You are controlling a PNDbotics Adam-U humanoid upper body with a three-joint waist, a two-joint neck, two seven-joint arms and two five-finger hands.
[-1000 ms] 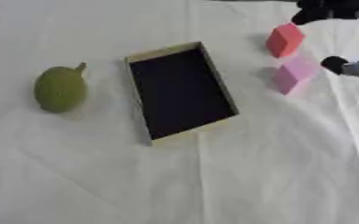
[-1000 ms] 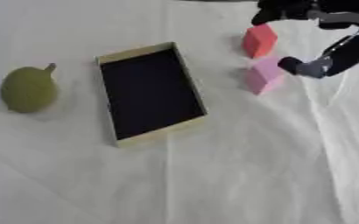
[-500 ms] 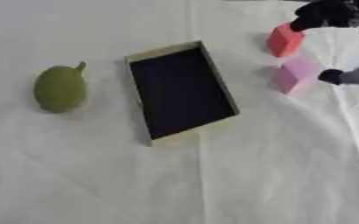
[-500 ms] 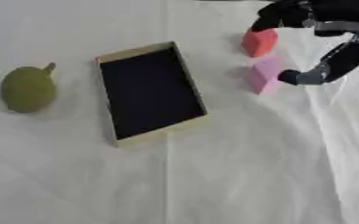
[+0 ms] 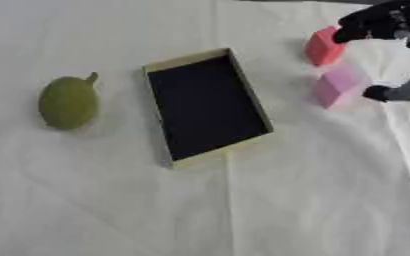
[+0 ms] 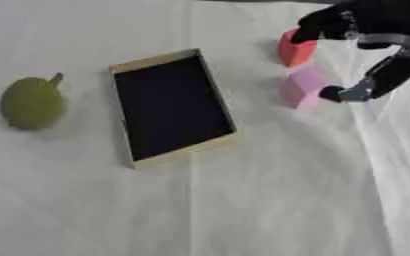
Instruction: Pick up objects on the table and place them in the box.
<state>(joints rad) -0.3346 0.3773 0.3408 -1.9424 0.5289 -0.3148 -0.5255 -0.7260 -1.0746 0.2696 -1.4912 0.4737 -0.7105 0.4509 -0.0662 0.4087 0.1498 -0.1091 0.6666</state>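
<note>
Now my right hand (image 6: pixel 370 47) is spread wide over the pink block (image 6: pixel 302 87) — I should close thumb and fingers squarely on its sides, avoiding the red block (image 6: pixel 293 48).

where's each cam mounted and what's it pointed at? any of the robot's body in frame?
Left eye view: in the head, looking down at the white-clothed table; the right hand enters at the upper right corner, part cut off by the edge.
Right eye view: same head camera, same downward look; more of the right hand shows, fingers curled over the red block, thumb by the pink block.
Shared: the same moment and things, including the box and the green fruit. The left hand shows in neither.
</note>
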